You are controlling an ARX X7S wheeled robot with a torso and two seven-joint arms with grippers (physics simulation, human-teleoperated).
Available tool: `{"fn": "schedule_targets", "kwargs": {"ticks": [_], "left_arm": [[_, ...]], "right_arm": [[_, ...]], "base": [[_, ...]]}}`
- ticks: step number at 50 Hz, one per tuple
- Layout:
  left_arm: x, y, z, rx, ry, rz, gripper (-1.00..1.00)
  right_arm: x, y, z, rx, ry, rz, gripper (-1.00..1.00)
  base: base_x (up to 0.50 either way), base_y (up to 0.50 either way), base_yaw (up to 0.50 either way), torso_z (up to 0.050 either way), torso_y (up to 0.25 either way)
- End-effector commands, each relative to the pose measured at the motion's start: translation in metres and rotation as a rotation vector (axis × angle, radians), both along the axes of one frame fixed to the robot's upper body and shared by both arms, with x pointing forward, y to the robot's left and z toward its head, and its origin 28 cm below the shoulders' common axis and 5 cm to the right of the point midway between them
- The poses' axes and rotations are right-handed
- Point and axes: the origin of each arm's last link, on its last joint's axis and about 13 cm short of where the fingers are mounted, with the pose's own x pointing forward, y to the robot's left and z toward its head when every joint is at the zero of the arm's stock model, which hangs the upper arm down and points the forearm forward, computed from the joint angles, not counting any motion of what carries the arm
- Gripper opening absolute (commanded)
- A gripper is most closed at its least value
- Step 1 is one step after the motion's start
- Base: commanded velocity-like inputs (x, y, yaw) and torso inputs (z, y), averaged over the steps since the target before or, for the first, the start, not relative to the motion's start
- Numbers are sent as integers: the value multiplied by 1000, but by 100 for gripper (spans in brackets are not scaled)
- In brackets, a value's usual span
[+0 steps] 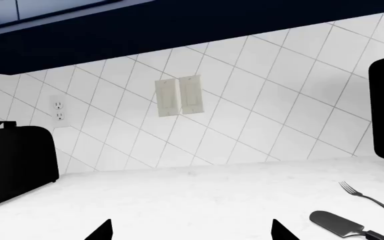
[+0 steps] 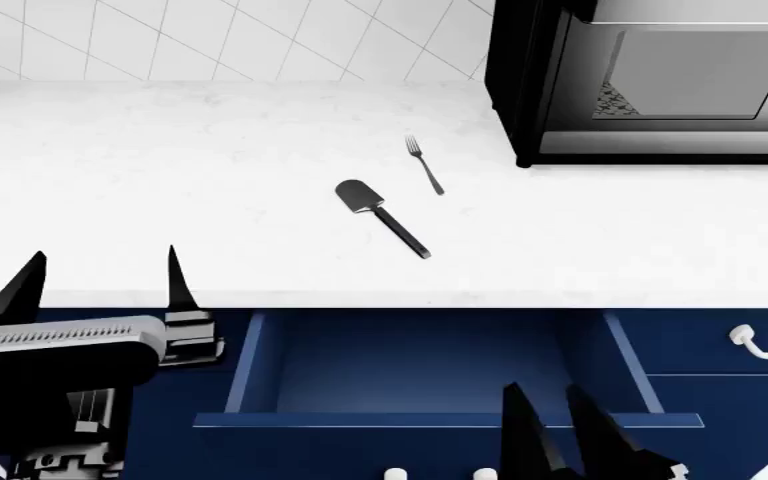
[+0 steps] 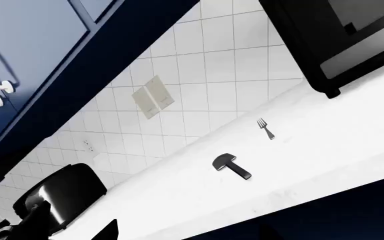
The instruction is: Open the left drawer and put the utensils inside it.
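Observation:
The left drawer stands pulled open below the counter edge, navy and empty inside. On the white counter lie the silver fork and, just in front of it, the black spatula. My left gripper is open at the counter's front edge, far to the left of both utensils, holding nothing. My right gripper hangs open over the drawer's front right part. The left wrist view shows the fork and spatula off to one side of the open left gripper. The right wrist view shows the fork and spatula far off.
A black microwave stands on the counter at the back right, close to the fork. A dark toaster sits further left along the tiled wall. Another navy drawer with a white handle adjoins the open one on the right.

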Motion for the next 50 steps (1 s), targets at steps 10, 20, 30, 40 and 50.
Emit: {"fn": "schedule_targets", "kwargs": {"ticks": [10,20,30,40,50], "left_arm": [[3,2,1,6,3,13,100],[7,5,2,16,6,31,100],[13,7,5,32,12,49,100],[24,11,11,37,20,65,100],[26,12,11,44,22,79,100]], "right_arm": [[39,-8,43,-220,-33,-56,100],[69,-17,65,-347,-48,-116,100],[89,-26,83,-457,-22,-146,100],[106,-31,87,-572,34,-177,100],[116,-18,85,-612,33,-132,100]], "base": [[0,0,0,0,0],[0,0,0,0,0],[0,0,0,0,0],[0,0,0,0,0],[17,0,0,0,0]]}}
